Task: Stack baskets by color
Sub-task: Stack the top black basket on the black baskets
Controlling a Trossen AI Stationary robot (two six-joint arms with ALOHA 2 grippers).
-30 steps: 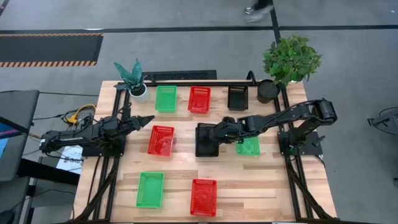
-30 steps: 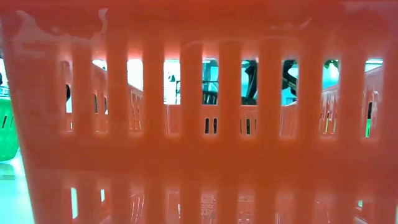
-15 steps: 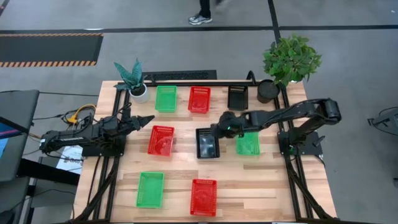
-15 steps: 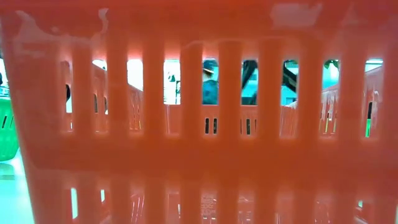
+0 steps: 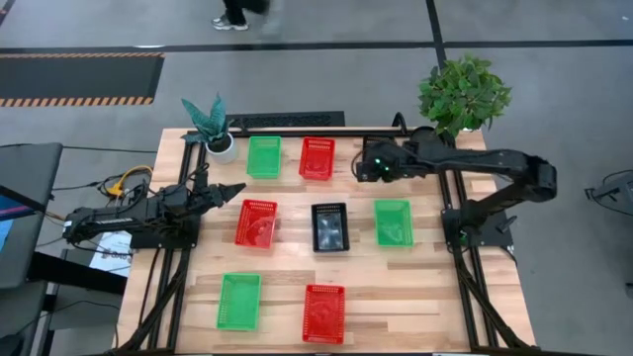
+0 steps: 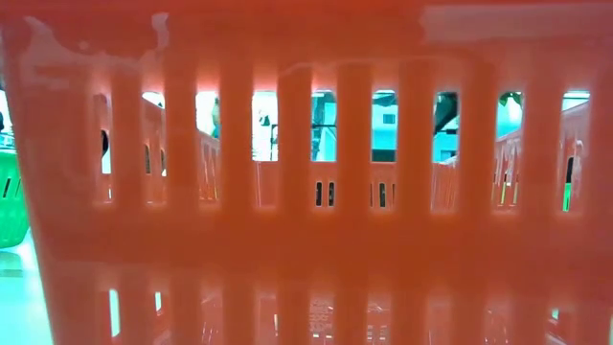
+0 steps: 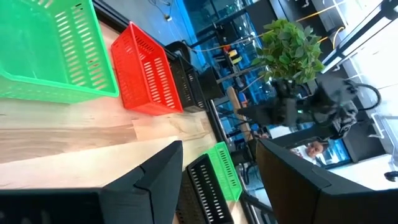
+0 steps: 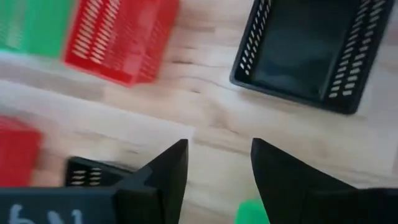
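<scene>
Baskets spread singly over the table, black one [image 5: 378, 155] in the far row under the right gripper [image 5: 368, 163], fingers spread and empty; risk of clipping the neighbouring red basket [image 5: 316, 157] on descent.

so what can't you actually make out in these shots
- Low view: the slotted wall of a red plastic mesh basket fills the frame, hiding the wooden table and both arms.
- High view: the right arm's pincer covers the small black rectangular mesh basket at the far row, seen only in the wrist views.
- High view: the person at the top edge is cut off and blurred.
- Right wrist view: the near baskets are motion-blurred.
</scene>
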